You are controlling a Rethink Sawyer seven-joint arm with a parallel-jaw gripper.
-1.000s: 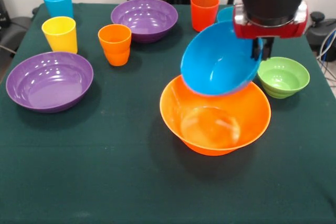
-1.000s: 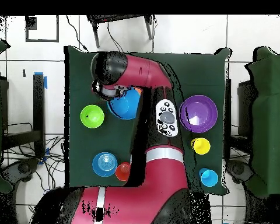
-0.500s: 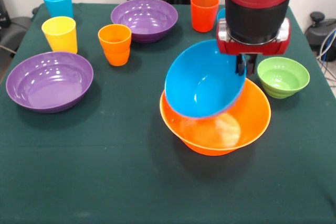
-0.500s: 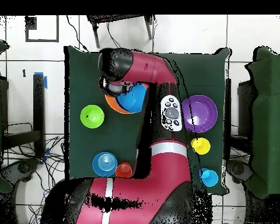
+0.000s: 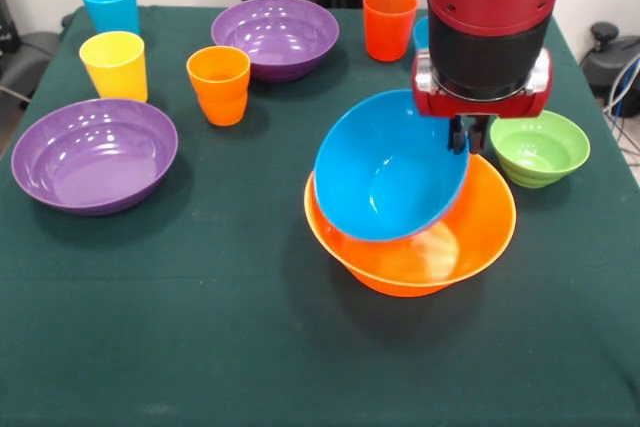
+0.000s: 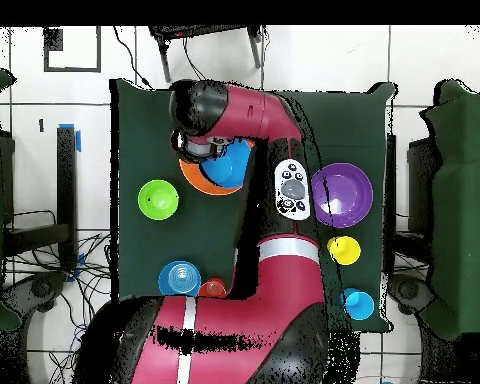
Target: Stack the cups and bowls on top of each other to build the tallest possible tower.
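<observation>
Green-clothed surface (image 5: pixel 200 327): the gripper (image 5: pixel 460 134) pinches the deep blue bowl (image 5: pixel 390 172) (tilted) over the large orange bowl (image 5: pixel 470 237). Next, I judge: level, lower, release.

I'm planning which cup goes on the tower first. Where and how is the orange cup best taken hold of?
Grip the orange cup at its rim, coming straight down from above with one of the fingers inside the open mouth and one outside. It stands upright, mouth up, with bare cloth all round; the purple bowl behind and the yellow cup beside it stand apart, so a top approach looks clear.
</observation>
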